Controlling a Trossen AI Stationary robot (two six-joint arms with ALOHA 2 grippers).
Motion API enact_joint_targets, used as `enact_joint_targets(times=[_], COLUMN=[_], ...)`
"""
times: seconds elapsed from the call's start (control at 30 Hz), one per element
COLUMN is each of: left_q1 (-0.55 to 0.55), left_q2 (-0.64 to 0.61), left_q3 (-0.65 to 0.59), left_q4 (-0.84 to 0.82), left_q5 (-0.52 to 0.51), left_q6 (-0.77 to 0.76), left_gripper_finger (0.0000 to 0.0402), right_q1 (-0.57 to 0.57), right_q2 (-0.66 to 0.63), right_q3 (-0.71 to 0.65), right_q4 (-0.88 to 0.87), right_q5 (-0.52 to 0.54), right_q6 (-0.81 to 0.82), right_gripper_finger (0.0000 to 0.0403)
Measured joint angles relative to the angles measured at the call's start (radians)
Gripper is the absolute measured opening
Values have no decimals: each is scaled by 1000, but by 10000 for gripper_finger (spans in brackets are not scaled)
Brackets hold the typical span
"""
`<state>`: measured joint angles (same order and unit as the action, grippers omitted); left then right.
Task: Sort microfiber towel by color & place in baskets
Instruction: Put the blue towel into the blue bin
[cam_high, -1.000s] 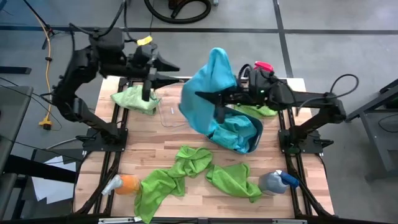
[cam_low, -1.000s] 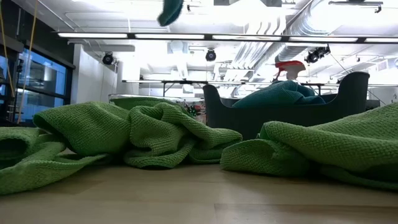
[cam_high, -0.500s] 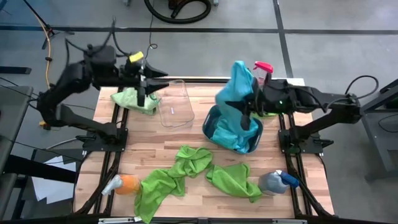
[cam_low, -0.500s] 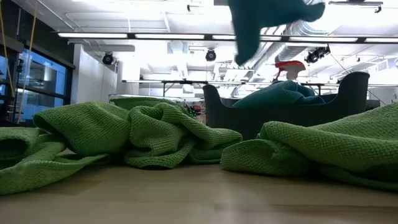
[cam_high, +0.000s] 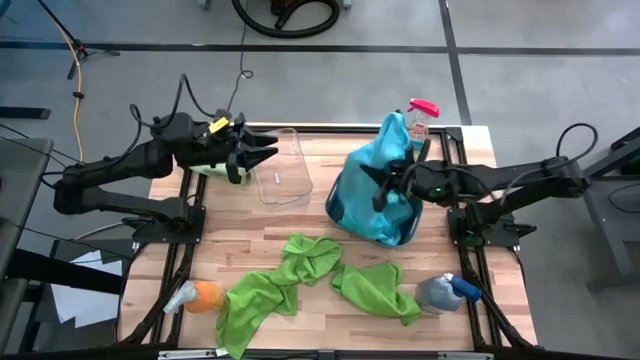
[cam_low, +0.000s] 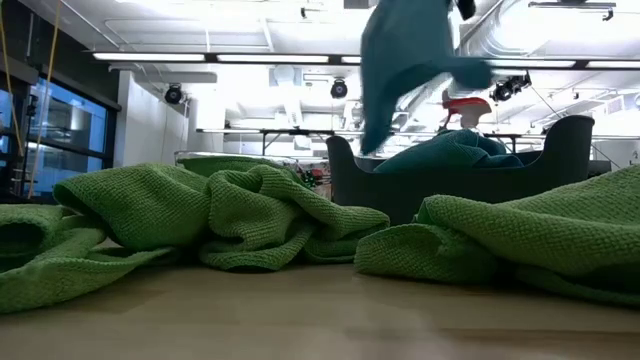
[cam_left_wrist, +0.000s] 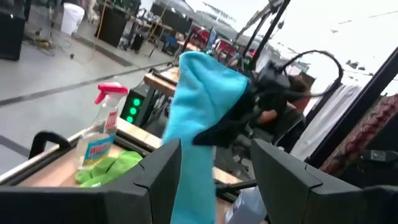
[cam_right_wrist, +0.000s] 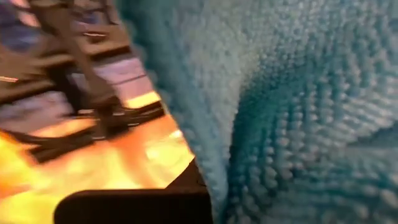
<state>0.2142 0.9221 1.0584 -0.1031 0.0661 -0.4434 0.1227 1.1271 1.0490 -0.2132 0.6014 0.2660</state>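
My right gripper (cam_high: 382, 190) is shut on a blue towel (cam_high: 375, 165) above the dark teal basket (cam_high: 408, 228), which holds other blue towels (cam_low: 450, 152). In the low view the towel (cam_low: 405, 60) hangs down to about the basket's rim (cam_low: 345, 150). My left gripper (cam_high: 262, 155) is open and touches nothing. It hovers at the left side of the clear basket (cam_high: 285, 170), over a green towel (cam_high: 205, 160). Three green towels (cam_high: 305, 258) (cam_high: 375, 288) (cam_high: 250, 305) lie crumpled on the near half of the table. My right gripper pinches a bunched part of the blue towel (cam_left_wrist: 208, 121), coming level from the table's right side. The towel is lifted clear and hangs slack below the fingers (cam_left_wrist: 239, 118), with its lower end (cam_low: 375, 135) over the teal basket. Its folds hide the exact place of contact.
A spray bottle with a red top (cam_high: 420, 112) stands at the far edge behind the teal basket, with a green towel (cam_high: 430, 178) beside it. An orange bottle (cam_high: 195, 297) and a blue-grey bottle (cam_high: 445, 292) lie at the near corners. Bare wood shows mid-table.
My right gripper has carried the blue towel from over the table's middle toward the right edge and down, over the teal basket. The clear basket, half covered before, now shows whole. My left gripper has drawn back toward the left edge and sunk lower.
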Motion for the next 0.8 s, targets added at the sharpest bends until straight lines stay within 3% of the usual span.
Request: enact_joint_targets(times=[0.17,0.37,0.6,0.8], left_q1=[0,0,0,0], left_q2=[-13,-31,-41,-41], left_q3=[0,0,0,0], left_q4=[-7,-14,-33,-34], left_q5=[-1,4,5,6], left_q6=[0,8,8,8], left_gripper_finger=[184,184,184,184], right_q1=[-9,37,76,47], right_q2=[91,196,284,347], right_q3=[11,-18,-24,-24], right_q4=[-40,-153,-331,-407], right_q5=[88,97,-96,-110], right_q6=[-32,164,500,831], right_gripper_finger=[0,0,0,0])
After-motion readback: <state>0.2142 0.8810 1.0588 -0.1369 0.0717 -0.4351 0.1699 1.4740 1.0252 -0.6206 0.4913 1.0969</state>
